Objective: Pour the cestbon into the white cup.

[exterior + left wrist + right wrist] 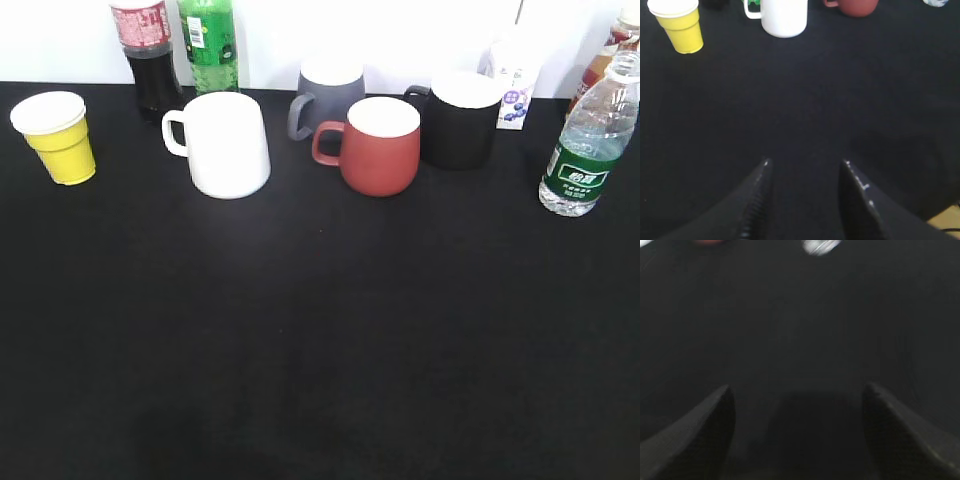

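Observation:
The cestbon (590, 140), a clear bottle with a dark green label, stands upright at the far right of the black table; its base shows at the top of the right wrist view (821, 246). The white cup (225, 143) stands upright at the back left, handle to the left; it also shows at the top of the left wrist view (784, 17). My left gripper (805, 162) is open and empty over bare cloth, well short of the cup. My right gripper (797, 387) is open wide and empty, well short of the bottle. Neither gripper shows in the exterior view.
A yellow paper cup (58, 137) stands far left. A red mug (378, 145), grey mug (328, 92) and black mug (460, 118) stand mid-back. A cola bottle (148, 55), green soda bottle (210, 45), small carton (515, 85) and another bottle (610, 50) line the back.

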